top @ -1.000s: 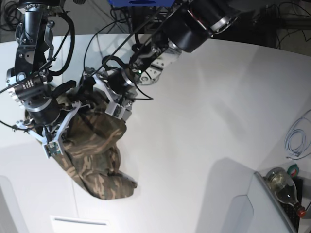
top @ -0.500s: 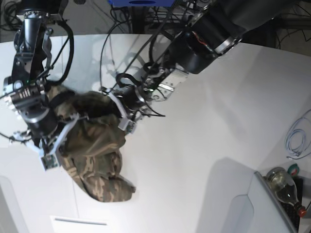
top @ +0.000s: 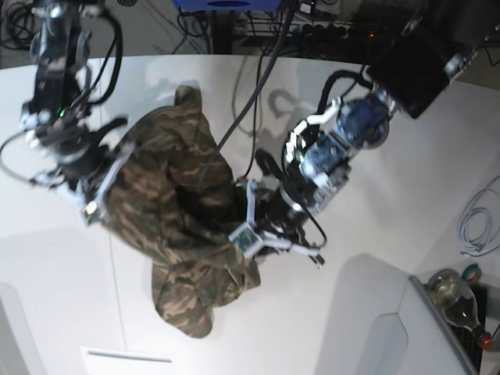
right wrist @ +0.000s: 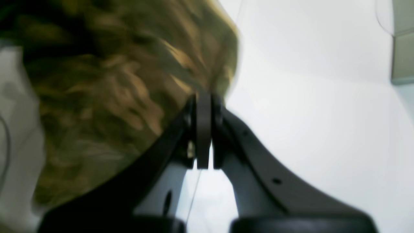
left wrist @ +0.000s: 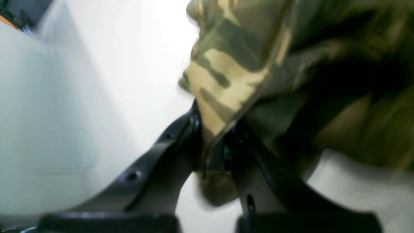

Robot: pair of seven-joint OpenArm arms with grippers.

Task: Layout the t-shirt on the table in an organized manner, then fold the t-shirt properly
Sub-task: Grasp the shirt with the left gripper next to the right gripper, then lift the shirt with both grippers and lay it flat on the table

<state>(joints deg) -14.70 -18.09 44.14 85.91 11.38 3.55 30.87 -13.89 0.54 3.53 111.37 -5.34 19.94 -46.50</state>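
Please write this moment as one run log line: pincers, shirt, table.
left pincer: shut on t-shirt | right pincer: shut on t-shirt | t-shirt: bunched, stretched between arms | table: shirt partly resting

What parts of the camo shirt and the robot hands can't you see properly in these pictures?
- Base view: the t-shirt is bunched up, so collar, label and sleeves are lost in folds.
- Base view: the arms' own housings hide the tips of the left gripper and the right gripper.
- Left wrist view: motion blur smears the cloth.
- Right wrist view: blur hides what the shut fingers pinch.
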